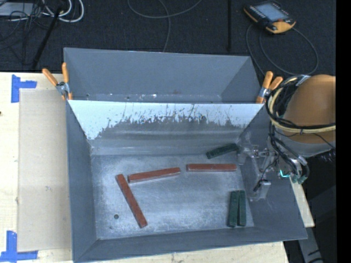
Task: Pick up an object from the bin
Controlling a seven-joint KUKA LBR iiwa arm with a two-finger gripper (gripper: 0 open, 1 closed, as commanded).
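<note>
My gripper [259, 175] hangs at the bin's right side, over the sloping right wall. Just left of it lies a reddish-brown flat bar [211, 167], its right end close to the gripper. A dark green bar [222, 150] lies tilted above that bar, near the back right corner. Below the gripper, two more dark green bars lie side by side, upright in the picture near the front right corner. Nothing shows in the gripper's grasp.
Two more reddish-brown bars lie on the bin floor: one [153, 175] in the middle, one [131, 200] slanting toward the front left. The arm's orange cover and cables sit above the bin's right rim.
</note>
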